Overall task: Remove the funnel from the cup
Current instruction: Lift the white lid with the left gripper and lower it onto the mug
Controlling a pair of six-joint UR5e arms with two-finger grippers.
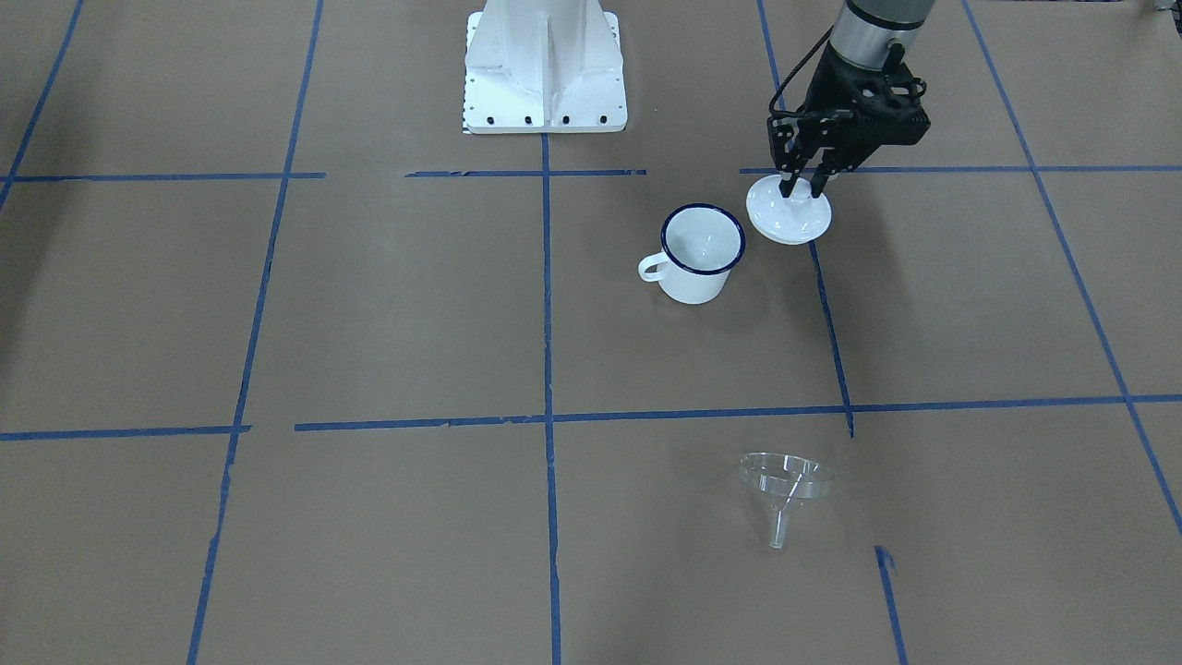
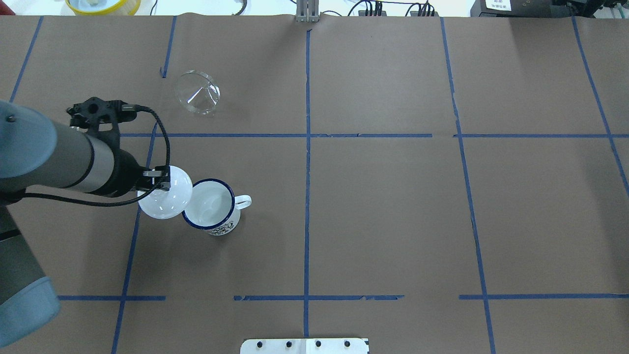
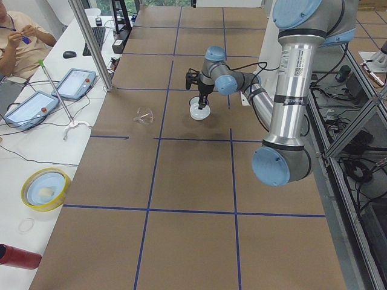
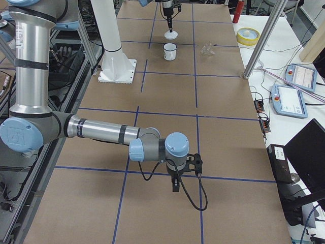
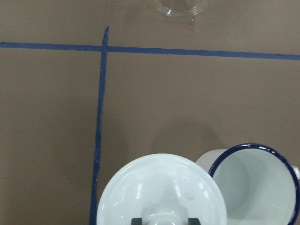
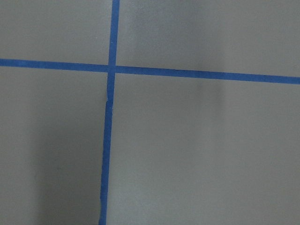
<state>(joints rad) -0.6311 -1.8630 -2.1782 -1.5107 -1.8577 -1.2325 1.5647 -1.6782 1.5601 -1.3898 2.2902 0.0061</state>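
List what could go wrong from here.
1. The left gripper grips the lid by its knob, close beside the cup. A sideways swing could knock the cup over.
2. The funnel lies tipped on its side, well apart from the cup. A nudge might set it rolling.
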